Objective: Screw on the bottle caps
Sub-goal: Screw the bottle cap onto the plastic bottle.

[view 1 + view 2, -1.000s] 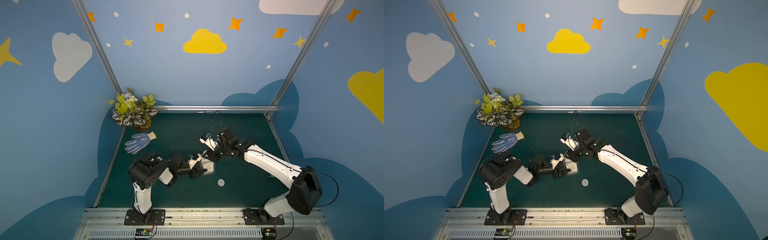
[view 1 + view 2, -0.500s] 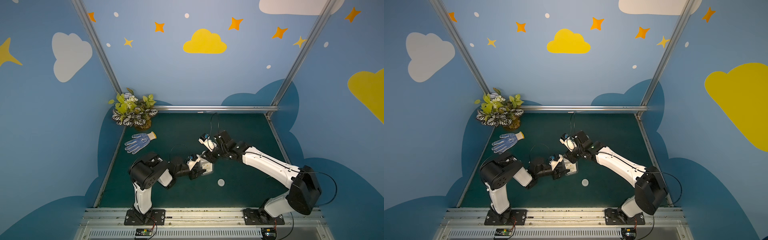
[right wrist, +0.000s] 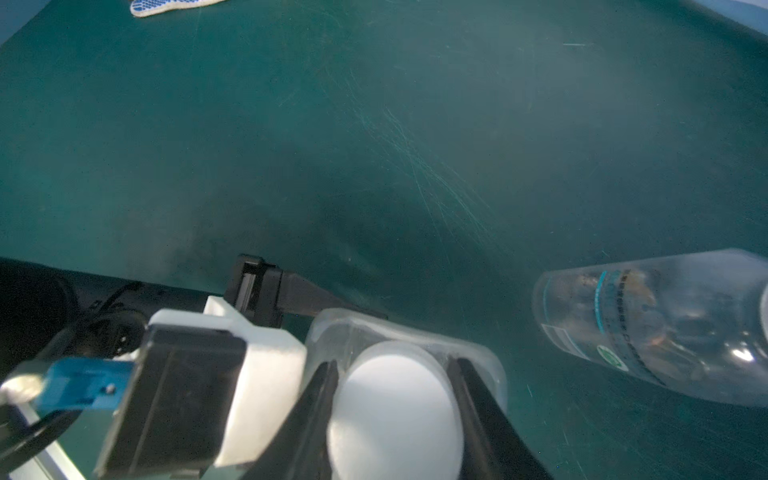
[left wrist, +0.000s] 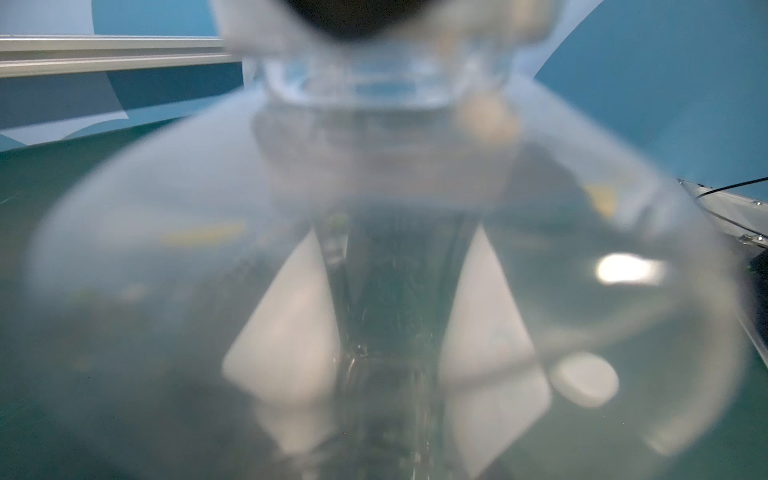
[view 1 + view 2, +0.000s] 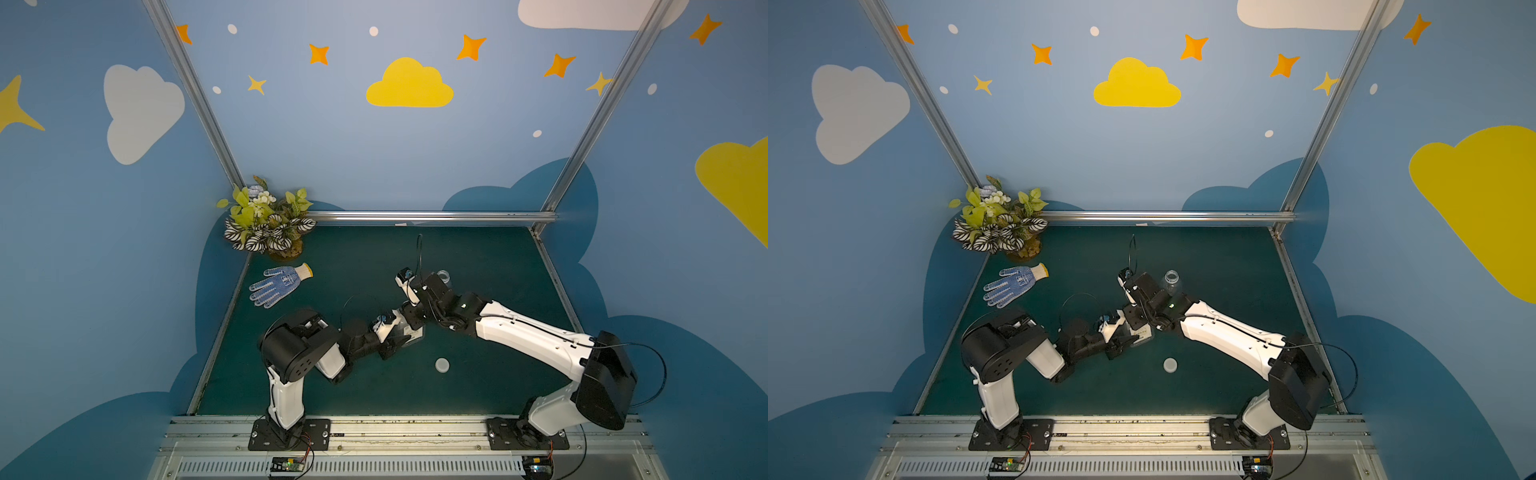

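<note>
One white cap [image 3: 395, 411] was pinched in the right gripper [image 3: 395, 372] over the neck of the clear rectangular bottle [image 3: 484, 361], which the left gripper [image 5: 401, 338] clasped, while the uncapped round bottle [image 5: 1170, 279] stood just beyond the right gripper and the second cap [image 5: 442, 365] lay flat near the left gripper.

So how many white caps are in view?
2. One cap is in the right tool over a bottle; the other cap lies loose on the mat. Arms may hide more.

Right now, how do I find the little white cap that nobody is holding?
Look at the dark green table, toward its front edge. A small round white cap lies there all alone. Unlike the other cap, which is pinched in the right hand, nothing touches it.
</note>
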`<control>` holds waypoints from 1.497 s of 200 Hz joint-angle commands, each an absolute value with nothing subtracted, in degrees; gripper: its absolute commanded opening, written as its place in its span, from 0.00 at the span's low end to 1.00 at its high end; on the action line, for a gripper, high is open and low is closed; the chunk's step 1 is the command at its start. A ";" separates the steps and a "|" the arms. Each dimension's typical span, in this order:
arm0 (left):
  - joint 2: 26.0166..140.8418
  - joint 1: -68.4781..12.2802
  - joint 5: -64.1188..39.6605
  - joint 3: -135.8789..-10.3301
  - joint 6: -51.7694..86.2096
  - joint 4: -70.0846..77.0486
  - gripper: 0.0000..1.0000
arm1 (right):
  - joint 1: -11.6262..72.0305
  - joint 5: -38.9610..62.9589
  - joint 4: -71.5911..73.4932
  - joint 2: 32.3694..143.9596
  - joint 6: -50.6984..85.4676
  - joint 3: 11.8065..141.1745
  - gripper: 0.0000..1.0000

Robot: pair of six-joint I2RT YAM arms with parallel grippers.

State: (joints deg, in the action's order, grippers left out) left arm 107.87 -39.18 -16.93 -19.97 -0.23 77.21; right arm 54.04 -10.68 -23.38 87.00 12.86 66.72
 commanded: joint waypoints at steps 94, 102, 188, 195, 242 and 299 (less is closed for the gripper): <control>106.06 -39.55 -18.73 -19.74 -3.87 80.22 0.02 | 53.09 -7.19 -23.33 85.66 9.12 64.95 0.49; 106.08 -39.46 -19.06 -19.76 -3.79 80.20 0.02 | 52.87 -7.01 -23.49 85.46 8.55 65.16 0.52; 106.35 -38.42 -24.17 -20.38 -2.30 80.18 0.02 | 49.96 0.06 -24.93 79.28 -0.04 63.73 0.71; 106.28 -38.17 -24.94 -20.47 -2.05 80.16 0.02 | 49.25 1.90 -24.92 78.73 -1.14 63.49 0.71; 105.43 -37.27 -29.25 -21.42 -0.48 78.20 0.02 | 45.66 12.78 -25.12 75.27 -6.83 63.05 0.68; 104.59 -36.48 -33.88 -23.10 1.13 75.52 0.02 | 43.37 18.57 -26.93 77.74 -9.99 65.64 0.61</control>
